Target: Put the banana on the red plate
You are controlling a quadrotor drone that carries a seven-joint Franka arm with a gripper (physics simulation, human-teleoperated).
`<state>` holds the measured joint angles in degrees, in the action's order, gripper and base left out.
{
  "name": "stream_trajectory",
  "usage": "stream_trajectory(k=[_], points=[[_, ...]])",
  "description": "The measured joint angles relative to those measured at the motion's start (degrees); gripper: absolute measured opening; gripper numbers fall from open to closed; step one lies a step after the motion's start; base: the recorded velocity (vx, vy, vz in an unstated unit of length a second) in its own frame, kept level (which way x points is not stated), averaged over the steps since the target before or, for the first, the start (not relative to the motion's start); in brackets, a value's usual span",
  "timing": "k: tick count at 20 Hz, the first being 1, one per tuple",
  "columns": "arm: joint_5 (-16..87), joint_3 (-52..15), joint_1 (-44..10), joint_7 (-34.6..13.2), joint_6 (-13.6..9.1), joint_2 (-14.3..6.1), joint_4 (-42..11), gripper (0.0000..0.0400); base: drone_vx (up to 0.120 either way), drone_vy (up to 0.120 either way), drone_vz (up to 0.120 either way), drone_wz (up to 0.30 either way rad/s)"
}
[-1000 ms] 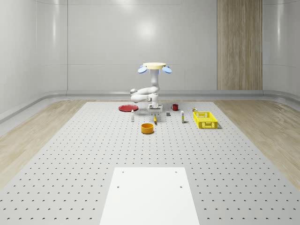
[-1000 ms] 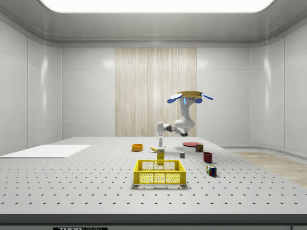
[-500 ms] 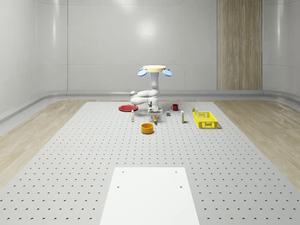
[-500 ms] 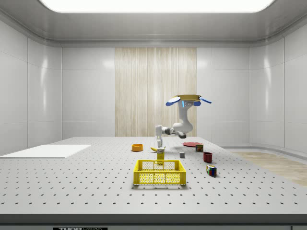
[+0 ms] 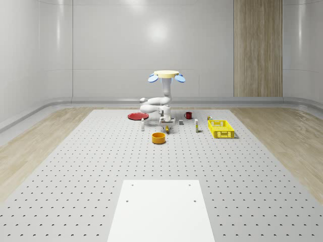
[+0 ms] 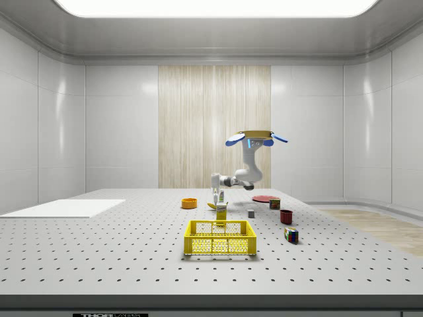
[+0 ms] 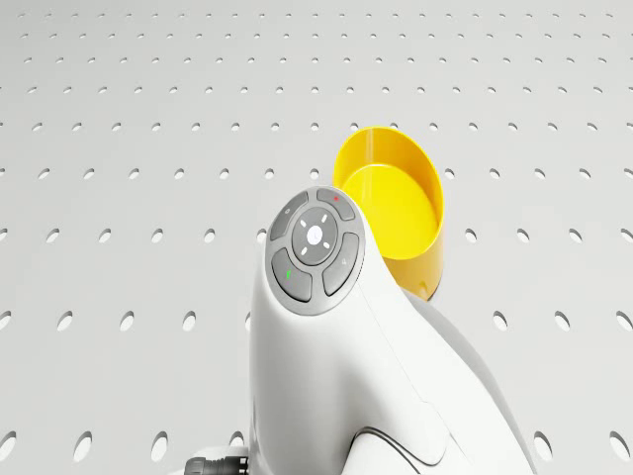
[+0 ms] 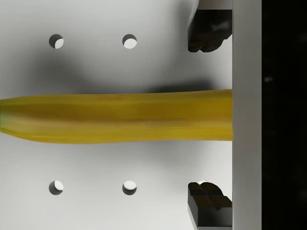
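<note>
The drone hovers above the tabletop beside the red plate. Its fingers stand open at twelve and six, straddling the banana, which lies flat, long axis nine-to-three.

I saw an evenly bright room. In the side view a broad ceiling panel glowed overhead, blown out to white. A soft glare patch sat on the glossy back wall in the whole-scene view. At the wrist, the banana cast a diffuse grey shadow on the perforated table, and a black band filled one edge. Renders looked crisp, without lens distortion.
</note>
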<state>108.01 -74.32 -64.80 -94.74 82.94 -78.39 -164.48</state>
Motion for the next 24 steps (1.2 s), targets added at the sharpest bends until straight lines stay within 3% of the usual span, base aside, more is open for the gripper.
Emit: stream_trajectory(k=[17, 20, 22, 24], points=[[5.5, 6.8, 3.1, 0.7, 4.7, -3.8, -1.9, 0.0400, 0.000, 0.000, 0.000, 0.000], [6.2, 7.7, 3.2, 0.7, 5.2, -4.2, -1.9, 0.0268, 0.000, 0.000, 0.000, 0.000], [6.5, 8.0, 3.3, 0.7, 5.4, -4.3, -1.8, 0.0222, 0.000, 0.000, 0.000, 0.000], [5.4, 7.6, 2.9, -1.2, 5.9, -4.7, -1.8, 0.0203, 0.000, 0.000, 0.000, 0.000]])
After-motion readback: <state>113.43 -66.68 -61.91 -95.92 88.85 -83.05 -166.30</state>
